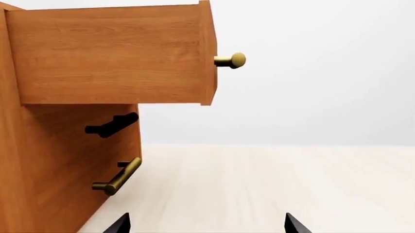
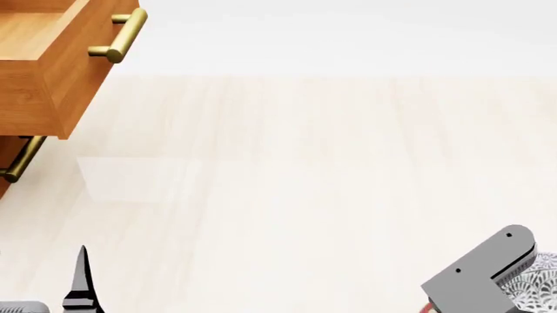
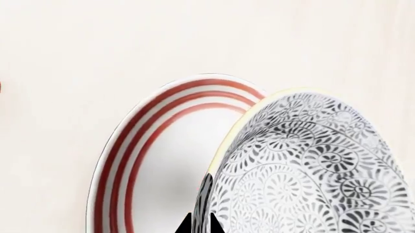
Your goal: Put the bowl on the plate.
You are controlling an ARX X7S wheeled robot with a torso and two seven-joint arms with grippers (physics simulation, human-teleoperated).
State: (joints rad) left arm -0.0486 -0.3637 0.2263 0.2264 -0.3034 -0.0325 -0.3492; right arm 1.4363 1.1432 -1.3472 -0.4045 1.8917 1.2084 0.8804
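Observation:
The bowl point(image 3: 311, 165), white with a dense grey-black floral pattern and a pale rim, fills much of the right wrist view. My right gripper point(image 3: 199, 221) is shut on its wall, one dark fingertip on each side. Behind the bowl lies the plate point(image 3: 129, 155), white with red rings, partly covered by it; whether they touch I cannot tell. In the head view only a patterned edge of the bowl point(image 2: 538, 287) shows at the bottom right, behind the grey right arm point(image 2: 479, 280). My left gripper point(image 1: 207, 224) is open over bare pale surface, holding nothing.
A wooden cabinet stands at the left with an open drawer point(image 2: 44, 59) and a brass bar handle point(image 2: 117, 36). In the left wrist view the drawer point(image 1: 110, 53) juts out with a brass knob point(image 1: 230, 60), and a lower handle point(image 1: 120, 175) sits below it.

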